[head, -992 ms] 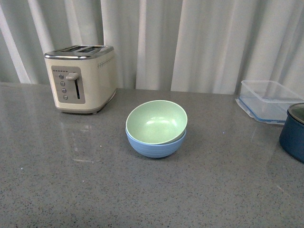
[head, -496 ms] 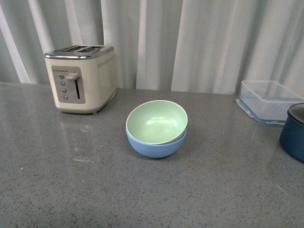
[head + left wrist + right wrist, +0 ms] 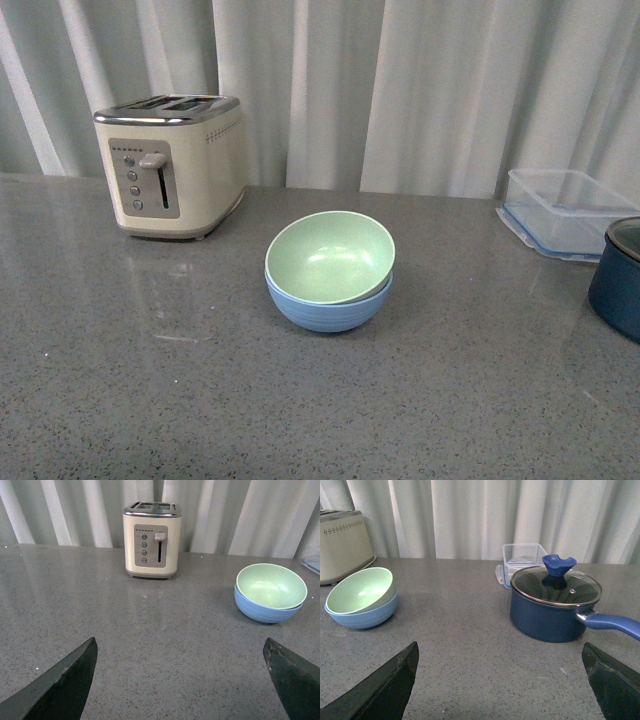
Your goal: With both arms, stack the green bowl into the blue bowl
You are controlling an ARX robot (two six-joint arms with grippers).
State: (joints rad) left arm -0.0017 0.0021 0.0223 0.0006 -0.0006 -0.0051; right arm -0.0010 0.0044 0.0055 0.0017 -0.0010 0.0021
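Nothing has moved since the earlier frames: bowls stacked, both arms clear.
Pale mint green bowl (image 3: pixel 328 256) sits slightly tilted inside sky-blue bowl (image 3: pixel 330 306), on the desk (image 3: pixel 150 400) right of the toaster (image 3: pixel 172 165); left jaws and right jaws spread wide, holding nothing.

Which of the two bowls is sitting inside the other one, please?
The green bowl sits inside the blue bowl. Its pale green interior is fully exposed and slightly tilted, while only the blue bowl's ridged outer wall shows beneath it.

navy pot (image 3: pixel 617 279): cut by right edge | blue bowl (image 3: pixel 328 304): inside hidden by green bowl (image 3: pixel 328 257)
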